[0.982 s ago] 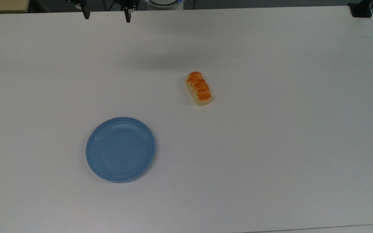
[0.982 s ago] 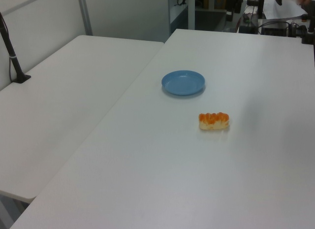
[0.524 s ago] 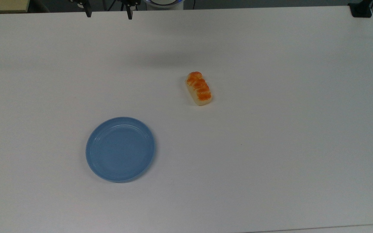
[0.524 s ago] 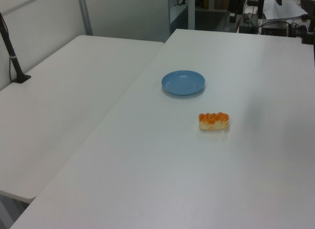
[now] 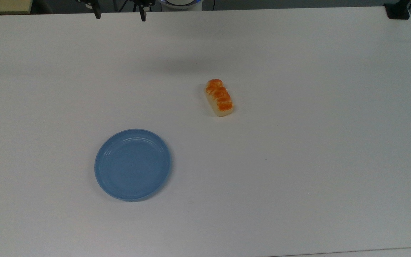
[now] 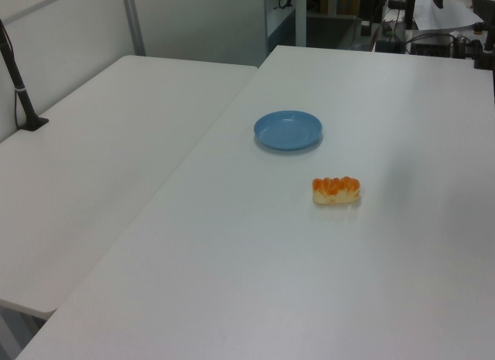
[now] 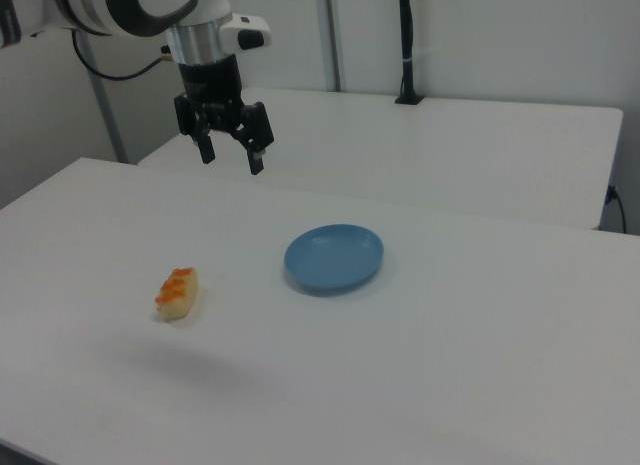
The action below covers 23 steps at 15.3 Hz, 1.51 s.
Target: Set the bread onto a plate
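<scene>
White table (image 5: 298, 178) carries two items: one bread (image 5: 219, 97) and one plate (image 5: 132, 164). A second white table (image 6: 93, 166) adjoins it, on the left view's left; one black post (image 7: 405, 45) stands on that table's far side in the right view.

One gripper (image 7: 231, 153), raised well above the table surface, pointing down, its two fingers (image 7: 255, 157) spread apart with nothing between them. In the top view both fingertips (image 5: 142, 15) sit at the upper edge of the picture.

Bread: lies flat on the bare table, orange-brown top up, well below the gripper and off to the right view's left of it. Not touching the plate; clear white table between them.

Plate: light blue, nothing on it, rim up. Right view: below the gripper and toward the right view's right. Top view: plate further from the fingertips than the bread is.
</scene>
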Motion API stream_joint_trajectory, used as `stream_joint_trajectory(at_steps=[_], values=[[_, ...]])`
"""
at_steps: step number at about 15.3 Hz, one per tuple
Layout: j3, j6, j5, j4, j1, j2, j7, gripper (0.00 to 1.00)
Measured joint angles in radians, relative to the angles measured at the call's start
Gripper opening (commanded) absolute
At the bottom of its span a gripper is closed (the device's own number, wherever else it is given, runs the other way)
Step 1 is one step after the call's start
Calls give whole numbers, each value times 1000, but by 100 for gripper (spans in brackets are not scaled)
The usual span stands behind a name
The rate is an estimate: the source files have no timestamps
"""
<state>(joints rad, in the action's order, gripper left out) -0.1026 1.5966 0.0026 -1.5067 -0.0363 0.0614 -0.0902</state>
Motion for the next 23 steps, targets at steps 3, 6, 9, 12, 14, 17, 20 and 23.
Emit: stream_joint_trajectory(at_steps=[3,6,9,12,14,17,20,23], values=[[0,0,0,0,1,0,0,100],[1,0,0,0,2,0,0,100],[-2,3,-3,0,1,1,0,100],[-2,21,-4,0,0,6,0,100],[-1,21,-4,-5,-1,8,-1,100],[28,46,-8,-56,0,11,-25,100],[78,153,-15,-149,3,15,-42,100],[129,235,-22,-238,4,23,-97,100]])
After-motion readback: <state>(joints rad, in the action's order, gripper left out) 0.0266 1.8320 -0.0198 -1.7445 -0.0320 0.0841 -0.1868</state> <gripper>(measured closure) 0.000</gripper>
